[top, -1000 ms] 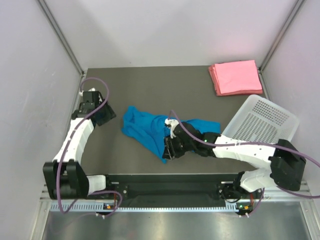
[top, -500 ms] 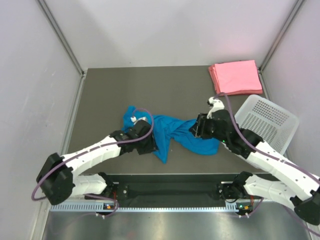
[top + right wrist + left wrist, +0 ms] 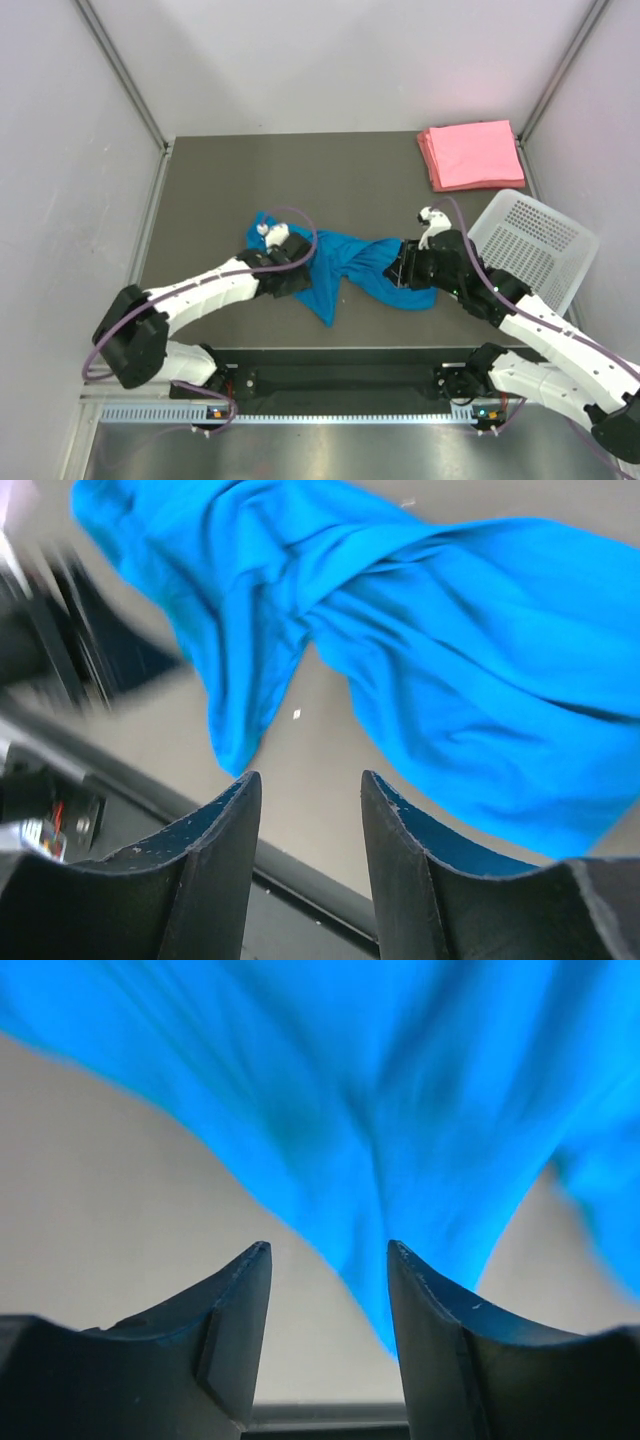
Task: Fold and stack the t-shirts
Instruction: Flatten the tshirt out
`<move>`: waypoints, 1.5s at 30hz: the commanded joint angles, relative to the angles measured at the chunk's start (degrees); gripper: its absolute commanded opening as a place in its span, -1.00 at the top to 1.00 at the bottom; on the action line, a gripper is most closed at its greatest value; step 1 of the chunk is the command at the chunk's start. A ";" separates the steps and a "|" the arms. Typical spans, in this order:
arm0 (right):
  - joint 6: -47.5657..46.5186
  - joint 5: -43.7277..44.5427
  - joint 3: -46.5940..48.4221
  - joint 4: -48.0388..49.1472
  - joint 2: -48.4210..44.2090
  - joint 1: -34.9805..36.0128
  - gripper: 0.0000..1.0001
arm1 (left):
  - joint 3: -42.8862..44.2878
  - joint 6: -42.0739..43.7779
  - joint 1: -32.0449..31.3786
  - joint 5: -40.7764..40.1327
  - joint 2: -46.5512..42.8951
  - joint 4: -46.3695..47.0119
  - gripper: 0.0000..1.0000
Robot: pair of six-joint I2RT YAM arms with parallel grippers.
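Observation:
A bright blue t-shirt (image 3: 345,262) lies crumpled and twisted on the dark table, stretched left to right. My left gripper (image 3: 300,283) stands open at its left part; in the left wrist view (image 3: 328,1252) the blue cloth reaches down between the fingers, with bare table beside it. My right gripper (image 3: 398,268) is open at the shirt's right end, well above the table (image 3: 305,778), with the blue shirt (image 3: 450,660) beyond the fingertips. A stack of folded pink t-shirts (image 3: 470,153) rests at the back right corner.
A white perforated basket (image 3: 530,240) sits tilted at the right edge, close behind my right arm. The table's front edge and a black rail (image 3: 300,880) lie below the right gripper. Grey walls enclose the table on three sides.
The left arm swung in from the far left to the shirt. The right arm pulled back from the shirt's middle to its right end. The shirt hardly moved.

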 commanded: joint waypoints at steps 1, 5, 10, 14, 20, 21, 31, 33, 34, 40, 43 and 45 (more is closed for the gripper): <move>-4.31 -6.98 -1.25 8.68 1.95 -0.15 0.09 | 4.18 7.42 12.30 -6.70 -8.19 -2.33 -0.11; -3.00 -5.67 1.46 10.81 12.83 2.82 0.13 | -0.22 15.85 27.74 5.07 -14.09 5.85 -0.13; 2.17 3.29 4.98 3.96 21.54 7.41 0.13 | 1.63 17.37 32.58 5.52 -9.71 4.53 -0.24; 1.58 9.43 4.89 -0.69 22.08 7.32 0.13 | -0.31 16.40 33.64 9.65 -7.51 9.09 -0.25; -3.00 16.22 4.89 -13.09 20.85 5.57 0.04 | 2.85 17.81 36.10 10.98 0.48 10.51 -0.19; -3.26 16.13 4.54 -13.62 20.85 5.31 0.03 | 3.11 17.98 36.98 11.24 0.76 11.04 -0.06; -2.48 13.32 5.33 -14.33 24.46 3.46 0.04 | 13.22 21.32 52.69 16.25 4.72 9.63 1.00; -2.38 13.32 6.12 -13.81 24.54 3.46 0.06 | 13.66 20.97 58.04 16.34 3.92 10.77 1.00; -2.47 12.97 6.38 -13.63 25.33 3.46 0.07 | 13.75 20.71 59.38 18.51 4.10 12.26 1.00; -2.82 10.69 7.71 -11.44 27.62 3.55 0.08 | 20.17 25.62 61.77 24.34 10.95 4.20 0.16; -3.17 10.25 8.06 -10.64 27.62 3.55 0.08 | 16.50 27.46 60.46 19.17 6.40 2.60 0.06; -3.70 9.89 8.23 -10.03 27.79 3.55 0.08 | 14.03 27.74 58.44 17.13 1.13 1.64 -0.02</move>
